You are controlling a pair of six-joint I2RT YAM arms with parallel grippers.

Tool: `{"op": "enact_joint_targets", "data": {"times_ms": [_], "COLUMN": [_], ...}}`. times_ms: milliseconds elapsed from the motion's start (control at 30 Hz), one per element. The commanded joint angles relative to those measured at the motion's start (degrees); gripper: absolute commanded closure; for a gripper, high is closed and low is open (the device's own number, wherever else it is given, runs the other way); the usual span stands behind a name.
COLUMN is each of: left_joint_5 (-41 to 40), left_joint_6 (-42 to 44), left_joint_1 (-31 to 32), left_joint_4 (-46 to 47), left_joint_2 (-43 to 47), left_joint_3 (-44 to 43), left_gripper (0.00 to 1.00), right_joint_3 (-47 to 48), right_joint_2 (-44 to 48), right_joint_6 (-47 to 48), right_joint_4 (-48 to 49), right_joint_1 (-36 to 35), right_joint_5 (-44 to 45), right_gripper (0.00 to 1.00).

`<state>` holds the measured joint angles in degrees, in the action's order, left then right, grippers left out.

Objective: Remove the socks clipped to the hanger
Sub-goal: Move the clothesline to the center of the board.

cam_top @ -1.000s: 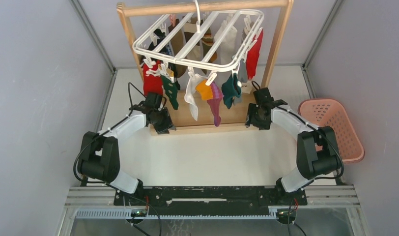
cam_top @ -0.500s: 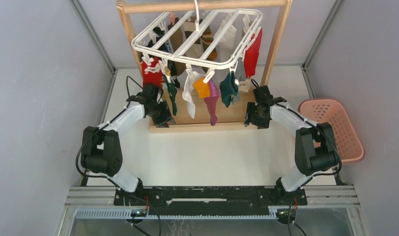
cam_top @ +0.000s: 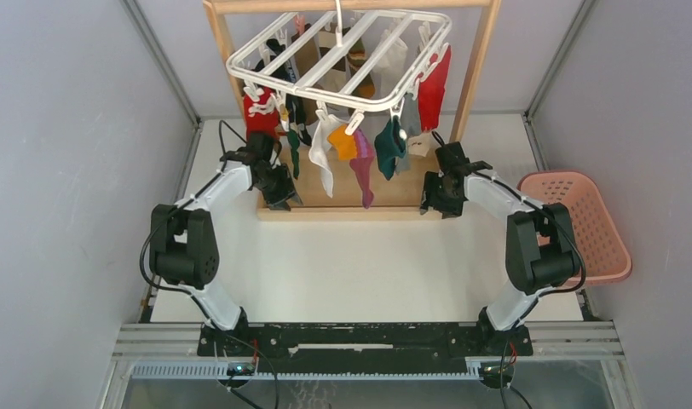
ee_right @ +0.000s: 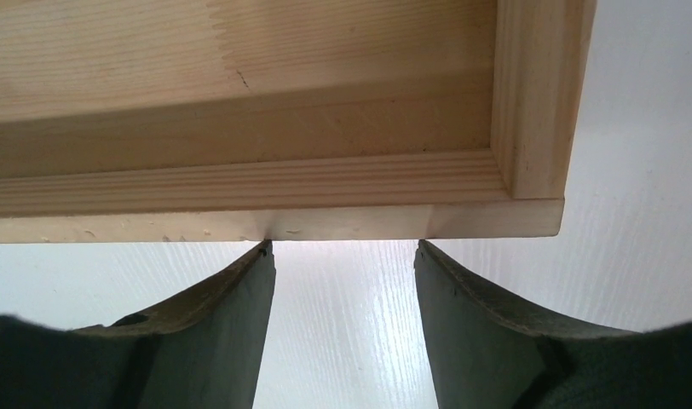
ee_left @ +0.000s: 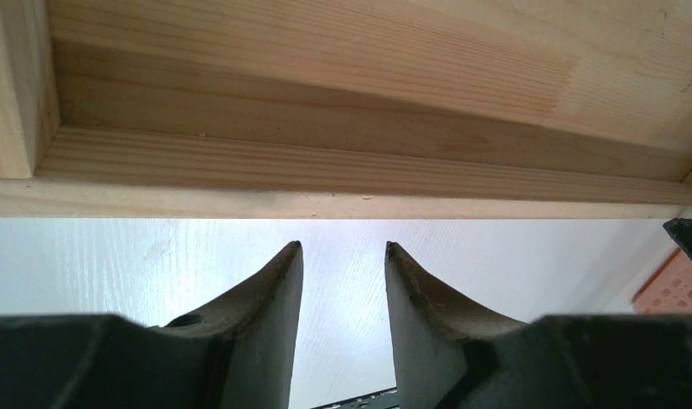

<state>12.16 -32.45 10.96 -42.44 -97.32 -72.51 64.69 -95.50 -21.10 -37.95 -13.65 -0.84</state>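
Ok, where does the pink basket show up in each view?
Top external: the pink basket sits at the far right, mid-height.
Left wrist: only a sliver of the pink basket shows, at the far right edge below the wood.
Right wrist: not in it.
Shared landmark: the wooden rack's base board, which runs across the top of both wrist views.

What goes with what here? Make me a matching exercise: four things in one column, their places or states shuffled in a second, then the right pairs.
Things
1. hanger
2. basket
3. magenta sock
4. left pincer

Places or states
A. open, facing the base of the wooden rack
B. far right, beside the right arm
C. hooked over the rack's top bar
D. clipped along the hanger's front edge

Pairs: 1-C, 2-B, 3-D, 4-A
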Motion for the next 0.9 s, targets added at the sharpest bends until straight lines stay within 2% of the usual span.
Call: {"op": "enact_joint_targets", "data": {"times_ms": [0,267,467,567,700,867], "left_joint_5": [-1.39,-0.46,0.36,1.35,3.35,4.90], "left_joint_6": [1.67,1.86,2.53,2.82,2.16,1.88], "left_joint_1": [-2.03,-2.79,-2.79,-2.72,-2.65,-2.26], "left_joint_4": [1.33,0.49,-0.40,-1.22,-0.28,0.62], "left_joint_2": [-1.83,-4.71,-2.58,1.01,9.06,17.02], "left_joint_3": [-6.74,-11.13,-11.31,-10.03,-4.35,1.65], "left_gripper": [0.55,0.55,0.54,0.52,0.46,0.39], "right_joint_3": [4.34,9.41,10.97,8.53,3.22,2.33], "right_joint_2": [-2.40,-6.27,-6.61,-1.62,9.77,22.79], "right_joint_6": [-0.50,-0.23,1.13,1.73,1.02,0.89], "right_joint_4": [4.24,3.49,2.96,1.53,-1.06,-7.44], "right_joint_1": [0.11,0.46,1.64,1.49,1.15,1.08], "right_joint_5": [2.02,1.46,1.46,2.09,3.99,9.22], "right_gripper": [0.32,0.32,0.31,0.30,0.28,0.24]}}
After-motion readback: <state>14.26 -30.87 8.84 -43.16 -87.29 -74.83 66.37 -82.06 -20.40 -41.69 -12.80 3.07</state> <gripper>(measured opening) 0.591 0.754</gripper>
